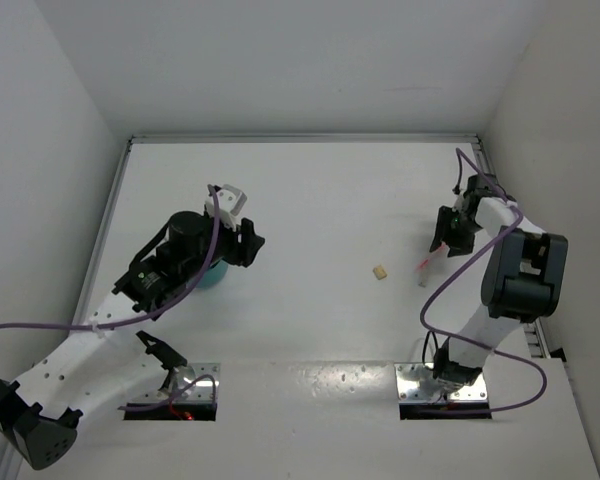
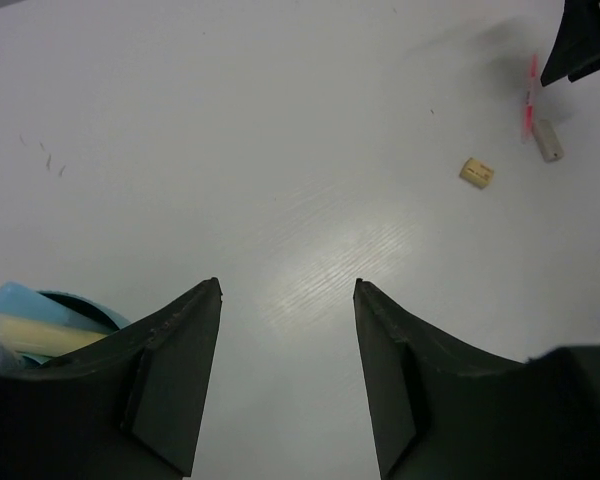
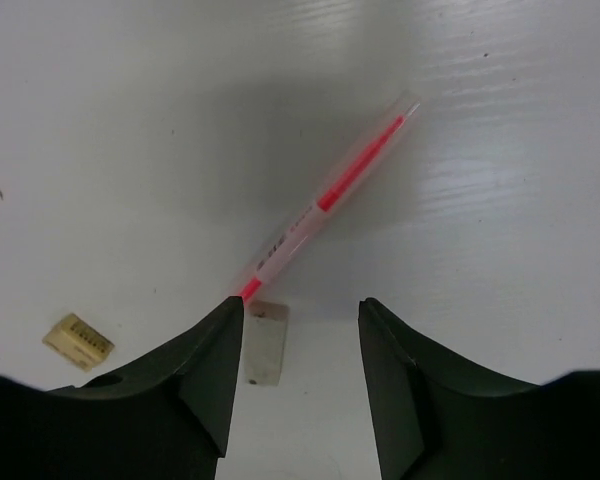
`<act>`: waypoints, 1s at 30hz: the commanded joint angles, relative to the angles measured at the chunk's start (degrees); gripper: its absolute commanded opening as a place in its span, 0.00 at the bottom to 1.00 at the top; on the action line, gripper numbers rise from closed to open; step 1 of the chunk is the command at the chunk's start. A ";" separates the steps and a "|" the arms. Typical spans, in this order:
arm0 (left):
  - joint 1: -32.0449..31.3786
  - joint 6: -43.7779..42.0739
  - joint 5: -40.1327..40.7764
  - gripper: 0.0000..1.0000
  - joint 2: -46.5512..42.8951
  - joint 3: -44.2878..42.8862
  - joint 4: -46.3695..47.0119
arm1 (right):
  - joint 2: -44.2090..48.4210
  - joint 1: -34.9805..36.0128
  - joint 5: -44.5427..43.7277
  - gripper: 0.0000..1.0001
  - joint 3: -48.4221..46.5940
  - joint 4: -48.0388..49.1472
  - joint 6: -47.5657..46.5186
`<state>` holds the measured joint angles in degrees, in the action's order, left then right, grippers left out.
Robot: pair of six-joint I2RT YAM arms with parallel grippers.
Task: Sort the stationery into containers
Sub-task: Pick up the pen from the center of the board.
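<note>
A thin clear pen with a pink core (image 3: 325,195) lies slanted on the white table, also in the top view (image 1: 427,262) and the left wrist view (image 2: 530,95). My right gripper (image 3: 300,302) is open and empty just above its far end, seen from the top (image 1: 440,243). The teal holder (image 1: 212,276) sits under my left arm, with a pale blue (image 2: 20,298) and a yellow marker (image 2: 30,335) in it. My left gripper (image 2: 287,285) is open and empty beside the holder, seen from the top (image 1: 252,246).
A small whitish block (image 3: 263,342) lies between my right fingers by the pen's end. A small tan block (image 1: 380,272) lies left of it, also in the right wrist view (image 3: 78,340). White walls enclose the table on three sides.
</note>
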<state>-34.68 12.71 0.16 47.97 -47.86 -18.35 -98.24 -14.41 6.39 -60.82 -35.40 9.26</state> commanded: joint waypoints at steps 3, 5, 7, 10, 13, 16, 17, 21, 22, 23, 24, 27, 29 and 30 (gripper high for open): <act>0.31 0.21 0.54 0.61 -1.21 0.22 1.91 | -3.62 -1.32 -2.00 0.49 -4.13 0.42 7.88; 0.31 0.21 0.54 0.61 -1.21 0.22 1.91 | -4.68 -1.32 -2.00 0.48 -4.75 0.42 9.19; 0.31 0.21 1.15 0.61 -1.21 0.75 1.91 | -5.47 -1.32 -3.40 0.47 -4.75 0.94 11.30; 0.31 0.21 1.77 0.61 -1.21 0.75 1.91 | -6.00 -1.32 -4.55 0.45 -4.75 2.70 13.16; 0.31 0.21 2.29 0.61 -1.21 0.75 2.44 | -6.52 -1.32 -5.07 0.43 -4.75 3.23 15.43; 0.31 0.21 2.30 0.61 -1.73 0.75 2.44 | -7.06 -0.80 -7.53 0.43 -5.28 3.23 16.58; 0.31 0.21 2.30 0.61 -1.73 0.75 2.44 | -7.75 -0.79 -7.54 0.43 -5.89 3.23 16.58; 0.31 0.21 2.82 0.61 -2.26 0.75 2.44 | -10.13 -0.79 -8.68 0.43 -7.12 2.70 17.64; 0.31 0.21 2.82 0.61 -2.26 1.27 2.44 | -10.92 -0.79 -8.68 0.43 -7.12 2.70 17.64; 0.31 0.21 3.43 0.61 -2.78 1.27 2.44 | -10.92 -0.79 -9.20 0.43 -7.73 2.70 18.16; 0.31 0.21 3.44 0.61 -2.79 1.27 2.44 | -11.71 -0.27 -9.21 0.43 -7.74 2.70 18.17; 0.31 0.21 3.44 0.61 -2.79 1.27 2.44 | -12.94 -0.26 -9.21 0.41 -8.27 2.17 18.17; 0.31 0.21 4.05 0.61 -2.79 1.27 2.44 | -13.47 -0.26 -9.21 0.38 -8.87 2.17 18.69; 0.31 0.21 4.05 0.61 -3.31 1.27 2.44 | -14.08 -0.26 -9.21 0.36 -8.88 2.17 18.69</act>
<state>-34.68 12.71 3.44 45.95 -46.70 -17.89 -110.50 -15.11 -1.74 -67.77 -33.58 26.24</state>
